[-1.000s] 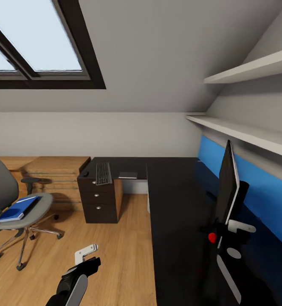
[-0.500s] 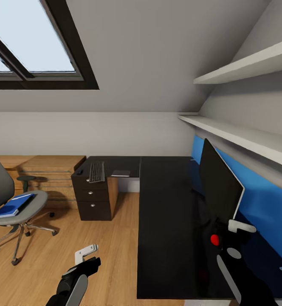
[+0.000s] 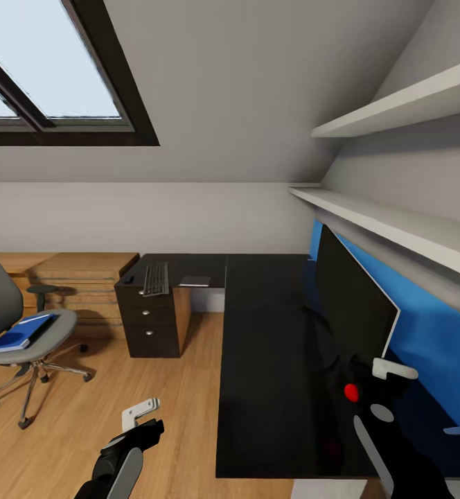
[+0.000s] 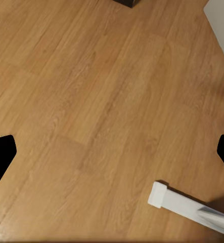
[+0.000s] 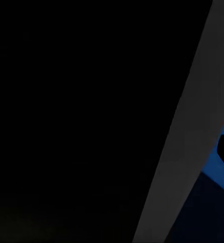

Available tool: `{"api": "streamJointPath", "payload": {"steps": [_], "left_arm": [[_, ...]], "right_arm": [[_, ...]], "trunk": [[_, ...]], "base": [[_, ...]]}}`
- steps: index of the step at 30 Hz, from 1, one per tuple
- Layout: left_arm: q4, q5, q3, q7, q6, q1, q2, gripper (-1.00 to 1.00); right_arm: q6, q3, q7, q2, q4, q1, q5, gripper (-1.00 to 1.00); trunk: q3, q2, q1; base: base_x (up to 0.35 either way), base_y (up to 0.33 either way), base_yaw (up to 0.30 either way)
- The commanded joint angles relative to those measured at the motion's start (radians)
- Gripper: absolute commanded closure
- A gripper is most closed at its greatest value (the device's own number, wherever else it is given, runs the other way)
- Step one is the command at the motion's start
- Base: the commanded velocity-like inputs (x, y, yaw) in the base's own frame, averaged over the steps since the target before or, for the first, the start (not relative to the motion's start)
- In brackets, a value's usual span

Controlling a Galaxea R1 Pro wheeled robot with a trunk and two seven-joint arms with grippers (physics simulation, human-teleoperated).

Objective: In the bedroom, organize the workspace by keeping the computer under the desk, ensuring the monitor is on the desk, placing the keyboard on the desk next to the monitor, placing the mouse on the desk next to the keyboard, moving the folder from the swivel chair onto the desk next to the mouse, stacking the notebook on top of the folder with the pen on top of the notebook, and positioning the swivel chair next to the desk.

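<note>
The black monitor (image 3: 355, 305) stands over the right part of the black desk (image 3: 264, 333), in front of the blue back panel. My right gripper (image 3: 372, 378) is at its lower edge and is open; the right wrist view has the monitor (image 5: 81, 121) pressed close. The keyboard (image 3: 156, 278), the small mouse (image 3: 128, 279) and the thin notebook (image 3: 195, 281) lie on the desk's far wing. The blue folder (image 3: 19, 333) rests on the grey swivel chair (image 3: 29, 343) at left, with a pale strip like the pen (image 3: 37, 319) on it. My left gripper (image 3: 136, 416) hangs open over the floor.
A light wooden drawer chest (image 3: 84, 277) stands behind the chair. Two white shelves (image 3: 396, 222) run along the right wall above the monitor. Bare wooden floor (image 4: 101, 101) lies between the chair and the desk. A skylight is at upper left.
The whole view has shifted, so desk and chair sit further left in the picture. The monitor has turned from edge-on to showing its screen, staying at my right gripper. The left arm is unchanged.
</note>
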Motion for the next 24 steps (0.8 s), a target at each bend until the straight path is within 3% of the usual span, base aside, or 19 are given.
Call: {"api": "streamJointPath", "payload": {"steps": [1, 24], "left_arm": [[-0.001, 0.010, -0.001, 0.009, 0.001, -0.001, 0.000, -1.00], [-0.001, 0.011, -0.001, 0.010, 0.001, -0.001, 0.001, -1.00]], "right_arm": [[0.001, 0.002, -0.005, -0.001, -0.002, -0.001, -0.006, -1.00], [0.000, 0.004, -0.005, 0.000, -0.008, -0.001, -0.005, -1.00]], "trunk": [[-0.002, -0.001, 0.000], [-0.002, -0.001, 0.000]], "base": [[-0.017, -0.014, 0.000], [-0.006, -0.001, 0.000]]}}
